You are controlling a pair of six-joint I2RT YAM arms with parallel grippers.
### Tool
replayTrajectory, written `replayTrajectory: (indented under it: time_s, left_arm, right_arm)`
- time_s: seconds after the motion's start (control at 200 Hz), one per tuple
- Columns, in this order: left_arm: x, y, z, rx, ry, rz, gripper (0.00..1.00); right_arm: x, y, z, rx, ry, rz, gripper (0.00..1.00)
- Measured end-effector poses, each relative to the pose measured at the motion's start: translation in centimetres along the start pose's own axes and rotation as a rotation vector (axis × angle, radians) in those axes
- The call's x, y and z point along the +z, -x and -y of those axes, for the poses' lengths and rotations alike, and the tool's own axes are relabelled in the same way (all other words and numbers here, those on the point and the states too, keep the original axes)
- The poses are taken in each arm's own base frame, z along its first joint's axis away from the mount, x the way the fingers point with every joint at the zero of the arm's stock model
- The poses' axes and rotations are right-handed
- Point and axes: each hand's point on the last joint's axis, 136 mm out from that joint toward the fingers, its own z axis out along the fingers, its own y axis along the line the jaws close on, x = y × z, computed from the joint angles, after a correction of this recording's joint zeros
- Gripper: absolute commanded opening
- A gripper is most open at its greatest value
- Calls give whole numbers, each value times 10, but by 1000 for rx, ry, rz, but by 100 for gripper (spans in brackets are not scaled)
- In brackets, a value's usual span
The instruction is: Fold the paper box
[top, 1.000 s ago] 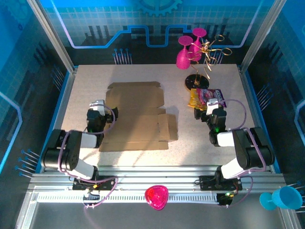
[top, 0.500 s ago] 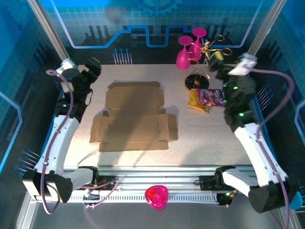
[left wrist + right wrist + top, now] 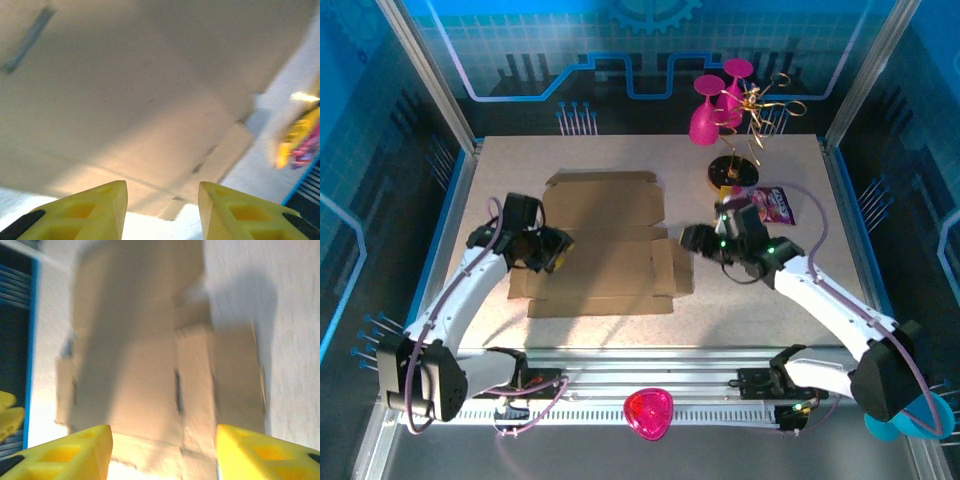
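Note:
The paper box [image 3: 605, 250] lies flat and unfolded on the table, brown, with its flaps spread out. My left gripper [image 3: 558, 256] hovers over the box's left flap, open, with nothing between its yellow fingertips [image 3: 95, 207]. In the left wrist view the paper box [image 3: 140, 95] spreads close below my left gripper [image 3: 162, 202]. My right gripper [image 3: 686, 240] hangs at the box's right edge, also open and holding nothing. The right wrist view looks down on the paper box [image 3: 150, 365] and its slotted crease, beyond my right gripper [image 3: 164, 450].
A purple-yellow snack packet [image 3: 775, 203] lies right of the box, partly behind the right arm, and also shows in the left wrist view [image 3: 300, 140]. A stand with pink glasses [image 3: 720, 110] is at the back right. A pink item [image 3: 648, 412] rests on the front rail.
Both arms have come down from raised poses at the table's back corners to the box's left and right sides. Both pairs of jaws stand narrower than before.

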Motion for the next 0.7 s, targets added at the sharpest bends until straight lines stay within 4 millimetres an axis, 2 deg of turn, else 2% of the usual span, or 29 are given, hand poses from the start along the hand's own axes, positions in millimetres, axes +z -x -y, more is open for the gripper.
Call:
replayTrajectory:
  time_s: [0.045, 0.095, 0.24, 0.355, 0.485, 0.57, 0.63, 0.7]
  left_arm:
    - [8, -6, -16, -5, 44, -27, 41]
    - [18, -11, -30, -13, 87, -55, 39]
    - [48, -11, -43, -56, 137, -120, 34]
    - [77, -5, -41, -68, 144, -152, 31]
    - [110, 0, -41, -78, 168, -187, 24]
    - [122, 0, -24, -63, 143, -224, 24]
    - [130, 1, -9, -32, 114, -221, 24]
    - [134, -1, -2, -7, 94, -219, 25]
  right_arm:
    - [9, -17, 13, 46, -19, -60, 56]
    - [14, -25, 18, 80, -22, -99, 56]
    - [29, -27, 9, 138, 26, -136, 55]
    - [41, -30, 14, 222, 68, -137, 60]
    - [49, -47, 46, 346, 47, -138, 66]
    - [48, -52, 63, 420, 43, -120, 68]
    - [47, -51, 70, 454, 55, -103, 68]
    - [46, -50, 75, 492, 67, -85, 69]
